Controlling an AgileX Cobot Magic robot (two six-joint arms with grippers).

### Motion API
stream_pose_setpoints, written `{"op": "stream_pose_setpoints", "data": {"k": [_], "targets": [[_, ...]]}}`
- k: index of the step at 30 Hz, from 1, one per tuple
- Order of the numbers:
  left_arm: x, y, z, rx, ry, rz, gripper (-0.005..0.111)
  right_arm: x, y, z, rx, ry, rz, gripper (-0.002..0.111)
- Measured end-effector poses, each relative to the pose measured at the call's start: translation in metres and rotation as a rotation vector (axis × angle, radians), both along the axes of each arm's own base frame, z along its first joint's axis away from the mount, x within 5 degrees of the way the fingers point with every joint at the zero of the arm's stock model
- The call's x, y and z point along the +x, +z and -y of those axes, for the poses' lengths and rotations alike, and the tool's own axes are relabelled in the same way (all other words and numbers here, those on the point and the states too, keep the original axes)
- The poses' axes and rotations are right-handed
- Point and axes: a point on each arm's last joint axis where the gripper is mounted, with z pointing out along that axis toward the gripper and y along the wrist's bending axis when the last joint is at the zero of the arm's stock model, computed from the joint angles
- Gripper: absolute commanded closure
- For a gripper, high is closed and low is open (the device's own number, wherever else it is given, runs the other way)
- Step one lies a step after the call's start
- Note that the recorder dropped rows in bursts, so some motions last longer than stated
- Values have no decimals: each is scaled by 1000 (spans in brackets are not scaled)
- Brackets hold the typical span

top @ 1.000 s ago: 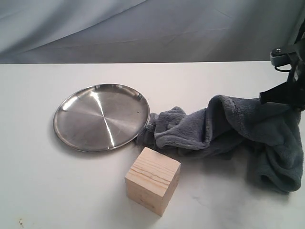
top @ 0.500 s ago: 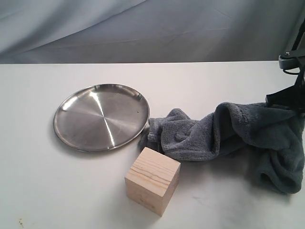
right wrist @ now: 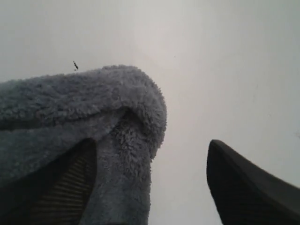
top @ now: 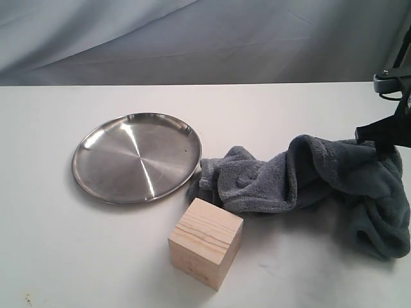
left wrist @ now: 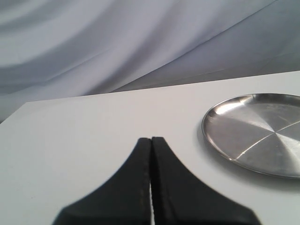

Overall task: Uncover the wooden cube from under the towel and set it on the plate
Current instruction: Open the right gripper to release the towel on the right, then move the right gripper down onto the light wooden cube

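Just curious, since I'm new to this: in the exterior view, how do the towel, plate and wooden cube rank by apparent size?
1. towel, largest
2. steel plate
3. wooden cube, smallest, though it looks nearest the camera

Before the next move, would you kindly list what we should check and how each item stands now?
1. Cube uncovered: ok; the towel lies behind it.
2. Plate holds nothing: ok.
3. Left gripper open for a grasp: not ok, it is shut.
4. Right gripper free of the towel: cannot tell; the jaws are open, but cloth lies against one of them.
5. Towel end off the plate rim: cannot tell; they touch or nearly touch.
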Motion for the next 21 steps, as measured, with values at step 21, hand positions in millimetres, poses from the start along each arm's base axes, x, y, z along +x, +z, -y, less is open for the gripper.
{"op": "stream_pose_setpoints", "data": {"k": [21], "targets": [[0,0,0,0,0,0,107,-29,81,-60,431,573,227,75]]}}
